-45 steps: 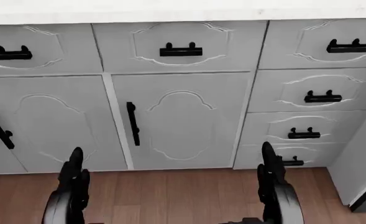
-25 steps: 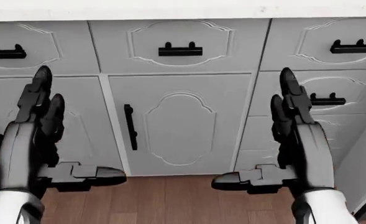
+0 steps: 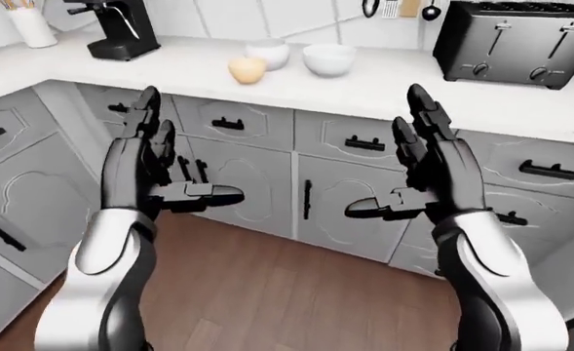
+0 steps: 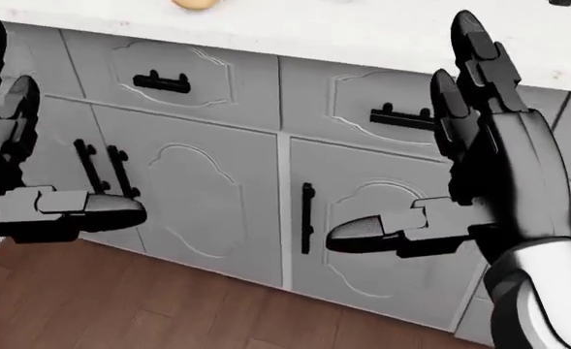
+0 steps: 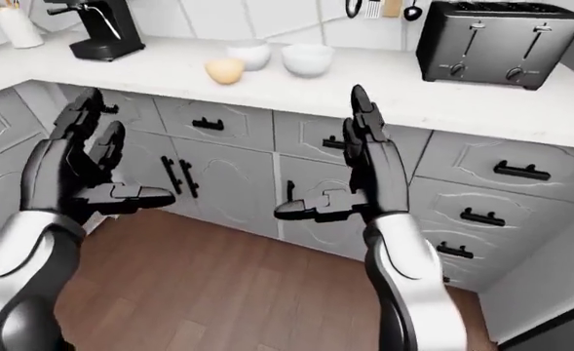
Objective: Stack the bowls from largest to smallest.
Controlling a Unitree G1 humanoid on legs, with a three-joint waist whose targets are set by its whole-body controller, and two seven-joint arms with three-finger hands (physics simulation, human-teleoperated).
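Both hands empty, fingers spread: left hand (image 3: 155, 164), right hand (image 3: 428, 172), raised below the worktop (image 3: 384, 91) edge. Three bowls sit close together up on it: tan bowl (image 3: 247, 69), small white bowl (image 3: 268, 53), bigger white bowl (image 3: 328, 58). Risks: bowls far off, so overreaching; fingers hitting the worktop edge; knocking neighbouring bowls; misjudging which white bowl is largest.

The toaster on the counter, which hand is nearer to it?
Right. The right hand is raised below and left of the toaster; the left hand is far across the view's left.
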